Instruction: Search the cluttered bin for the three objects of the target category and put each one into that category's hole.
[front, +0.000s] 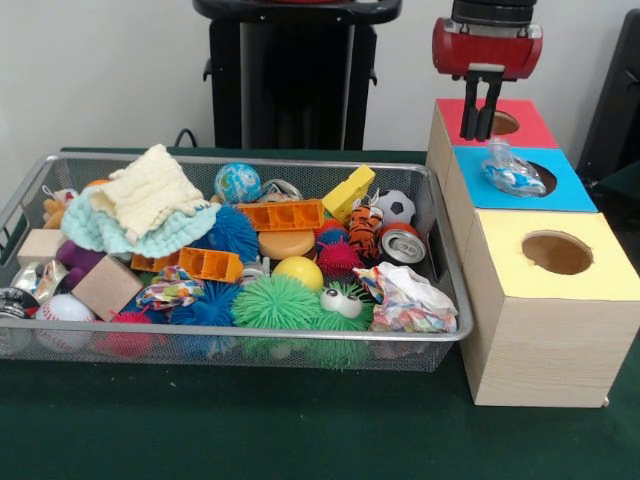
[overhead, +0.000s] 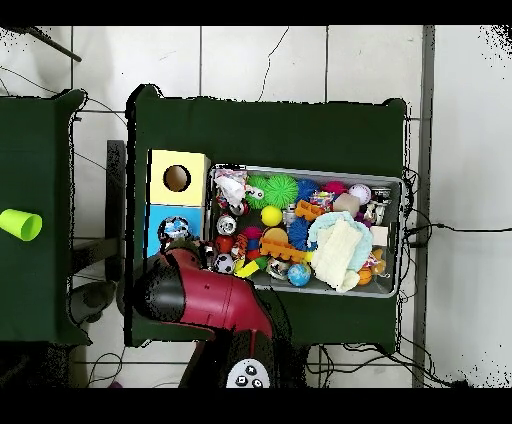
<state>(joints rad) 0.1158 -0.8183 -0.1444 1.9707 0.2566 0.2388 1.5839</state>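
Note:
The wire mesh bin (front: 250, 159) holds a heap of toys, balls, cloths, cans and blocks; it also shows in the overhead view (overhead: 401, 240). A crumpled clear plastic bottle with blue print (front: 510, 168) lies on the blue box top (front: 575, 195), partly over the hole (front: 546, 181). My gripper (front: 481, 112) hangs just behind and above the bottle, over the red-topped box (front: 525, 125). It is closed and empty. In the overhead view the bottle (overhead: 175, 228) rests on the blue top (overhead: 155, 220), and the arm (overhead: 200, 295) hides the gripper.
The yellow-topped box (front: 600, 275) with its own hole (front: 556, 252) stands nearest the camera, right of the bin. The robot's black pedestal (front: 295, 75) stands behind the bin. A green cup (overhead: 20, 224) lies on a separate table at the left of the overhead view.

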